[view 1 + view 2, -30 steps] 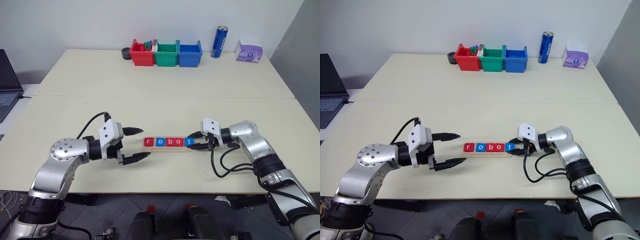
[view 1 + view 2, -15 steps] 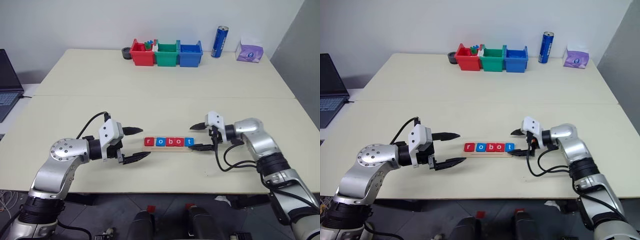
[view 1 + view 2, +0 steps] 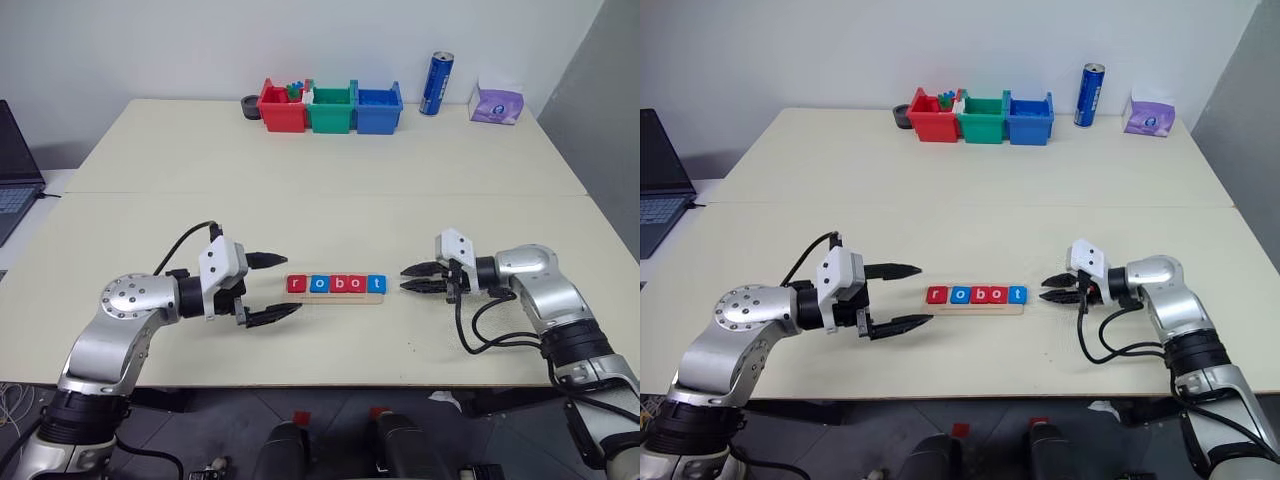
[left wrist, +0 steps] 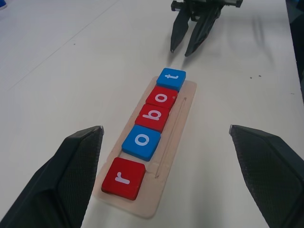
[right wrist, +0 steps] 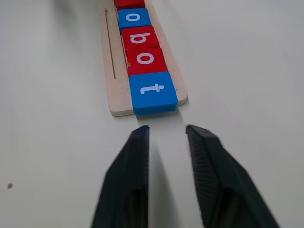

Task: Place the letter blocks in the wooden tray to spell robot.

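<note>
Five letter blocks (image 3: 337, 284) lie in a row on the wooden tray (image 4: 174, 127), reading r, o, b, o, t in red, blue, red, red, blue. The tray lies flat on the table between my two arms. My left gripper (image 3: 926, 294) is open just off the tray's r end, one finger on each side of it, touching nothing. My right gripper (image 3: 403, 279) hovers a short way off the t block (image 5: 153, 92), pointing at it. Its fingers (image 5: 128, 180) are drawn close together with nothing between them.
Red (image 3: 283, 108), green (image 3: 333, 110) and blue (image 3: 379, 108) bins stand in a row at the table's far edge. A blue can (image 3: 436, 84) and a purple tissue pack (image 3: 497, 103) stand to their right. A laptop (image 3: 15, 170) sits at the far left.
My right gripper let go of the tray's t end, opened wide, drew back to the right and closed its fingers. The left gripper and the blocks stayed put.
</note>
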Available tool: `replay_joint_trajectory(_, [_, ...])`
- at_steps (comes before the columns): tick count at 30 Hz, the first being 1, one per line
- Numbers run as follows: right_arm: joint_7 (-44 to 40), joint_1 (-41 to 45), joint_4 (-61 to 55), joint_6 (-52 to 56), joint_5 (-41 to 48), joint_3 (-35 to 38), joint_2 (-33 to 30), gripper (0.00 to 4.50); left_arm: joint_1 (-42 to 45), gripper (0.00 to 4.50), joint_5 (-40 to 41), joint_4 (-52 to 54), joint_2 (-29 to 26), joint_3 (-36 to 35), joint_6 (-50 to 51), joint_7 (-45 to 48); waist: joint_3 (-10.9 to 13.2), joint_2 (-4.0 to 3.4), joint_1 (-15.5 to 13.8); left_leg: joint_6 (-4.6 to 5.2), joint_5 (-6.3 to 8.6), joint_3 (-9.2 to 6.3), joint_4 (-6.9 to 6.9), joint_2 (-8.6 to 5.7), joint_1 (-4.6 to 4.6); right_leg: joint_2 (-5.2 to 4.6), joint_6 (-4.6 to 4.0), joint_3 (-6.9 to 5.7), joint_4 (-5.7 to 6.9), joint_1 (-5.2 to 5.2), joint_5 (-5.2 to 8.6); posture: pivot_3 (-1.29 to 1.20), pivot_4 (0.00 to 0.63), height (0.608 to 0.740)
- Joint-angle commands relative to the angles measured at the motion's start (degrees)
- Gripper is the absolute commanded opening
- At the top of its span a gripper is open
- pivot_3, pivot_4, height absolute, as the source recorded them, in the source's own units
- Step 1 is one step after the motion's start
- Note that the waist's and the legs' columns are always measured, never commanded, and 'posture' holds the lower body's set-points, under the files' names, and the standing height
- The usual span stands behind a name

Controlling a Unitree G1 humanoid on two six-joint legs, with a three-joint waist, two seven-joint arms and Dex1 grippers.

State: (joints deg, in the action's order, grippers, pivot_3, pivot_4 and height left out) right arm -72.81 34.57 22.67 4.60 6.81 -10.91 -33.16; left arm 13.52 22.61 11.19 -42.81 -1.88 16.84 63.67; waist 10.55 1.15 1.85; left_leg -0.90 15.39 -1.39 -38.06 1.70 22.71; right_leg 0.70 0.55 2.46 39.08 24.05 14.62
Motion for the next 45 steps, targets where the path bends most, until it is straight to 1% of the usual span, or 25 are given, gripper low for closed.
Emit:
replay_joint_trajectory(1, [1.01,1.47,1.05,-2.69,-1.14,-0.66,1.15,0.06,0.22,4.5,0.56,1.35,-0.74,-0.6,-0.47,0.34,0.0,0.0,-0.02,0.0,0.0,-0.01,0.0,0.0,0.0,0.0,0.0,0.0,0.0,0.0,0.0,0.0,0.15,0.74])
replay_joint_trajectory(17, [1.66,3.16,2.8,-3.96,-2.12,-1.85,3.1,0.06,-1.13,4.5,0.85,2.54,-1.49,-1.33,-0.18,0.28,0.0,0.0,-0.08,0.0,0.0,-0.01,0.0,0.0,0.0,-0.01,0.0,-0.01,0.0,0.0,0.0,0.0,0.15,0.74])
replay_joint_trajectory(45, [1.96,3.41,1.39,-3.84,-2.76,-2.91,5.86,0.06,-0.56,4.5,0.65,2.28,-1.51,-1.25,-0.43,-0.2,0.0,0.0,-0.08,0.0,0.0,-0.02,0.0,0.0,0.0,-0.01,0.0,-0.01,0.0,0.0,0.0,0.0,0.15,0.74])
